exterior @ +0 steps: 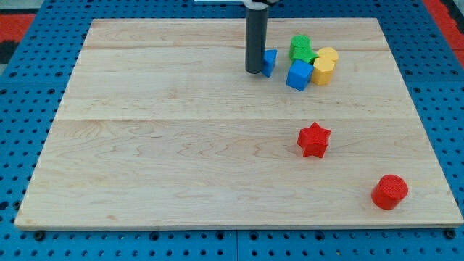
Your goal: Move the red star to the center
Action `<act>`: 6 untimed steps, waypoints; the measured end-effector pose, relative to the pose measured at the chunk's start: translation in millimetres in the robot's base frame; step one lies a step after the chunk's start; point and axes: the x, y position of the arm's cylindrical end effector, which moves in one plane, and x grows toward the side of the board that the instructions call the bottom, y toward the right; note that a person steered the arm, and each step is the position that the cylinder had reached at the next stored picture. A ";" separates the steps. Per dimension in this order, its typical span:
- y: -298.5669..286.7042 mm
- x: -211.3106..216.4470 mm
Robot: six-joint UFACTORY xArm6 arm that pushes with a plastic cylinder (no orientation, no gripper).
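The red star (314,140) lies on the wooden board (181,145), right of the middle. My tip (254,71) is near the view's top, well above and left of the star, not touching it. The rod stands right against a small blue block (270,62) on its right side. A blue cube (299,75), a green block (301,49) and a yellow block (325,65) cluster just right of that.
A red cylinder (390,192) stands near the board's bottom right corner. The board lies on a blue perforated base (22,109).
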 end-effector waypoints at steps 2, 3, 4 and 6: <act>-3.2 30.1; -1.1 101.7; 95.3 107.7; 143.2 182.9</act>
